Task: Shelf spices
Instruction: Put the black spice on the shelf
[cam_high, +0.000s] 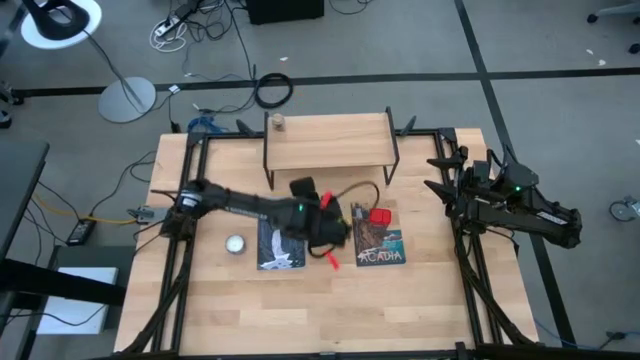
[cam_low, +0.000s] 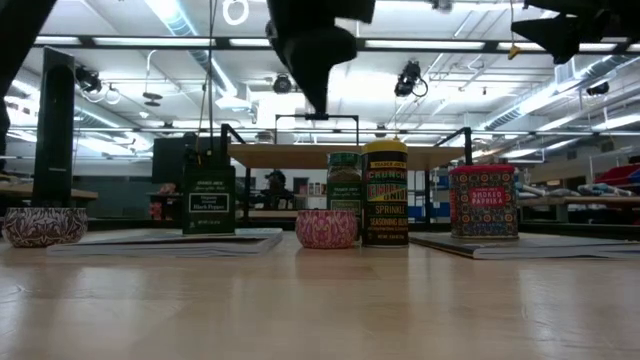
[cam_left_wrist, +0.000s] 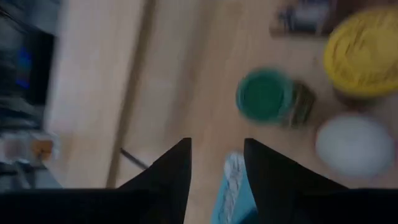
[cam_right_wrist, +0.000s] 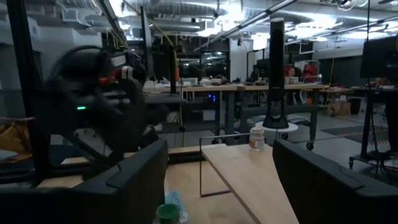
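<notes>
Bare tabletop (cam_low: 320, 310) is lying nearest the low camera, and behind it the spices are standing in a loose row: dark square tin (cam_low: 208, 200), green jar (cam_low: 344, 182), yellow-capped jar (cam_low: 385, 190) and red tin (cam_low: 483, 200), all upright. One spice, the tiny brown jar (cam_high: 278, 123), is already sitting on the shelf (cam_high: 330, 140) at its left end; the other four are waiting on the tabletop in front of it.

Left claw (cam_left_wrist: 216, 146) is hanging over the middle of the tabletop with its fingers partly apart and holding nothing. Its own camera is looking down past them at the green jar, with the yellow-capped jar and a squat white-topped pot (cam_left_wrist: 354, 144) crowding just beside that jar. Right claw (cam_right_wrist: 217, 146) is waiting at the right edge of the tabletop, spread wide and empty.

Hazards, as judged from this layout:
- Neighbours are standing so close that a finger coming down beside the green jar is risking a knock to the yellow-capped jar or a nudge to the pot
- Jars are tall and narrow, so an off-centre or half-closed pinch is likely tipping one over rather than lifting it
- Two books (cam_high: 378, 243) are lying under the working area; a raised cover edge could be catching a finger
- Shelf board is narrow, so a careless placement is risking the brown jar, or a drop off the back edge
</notes>
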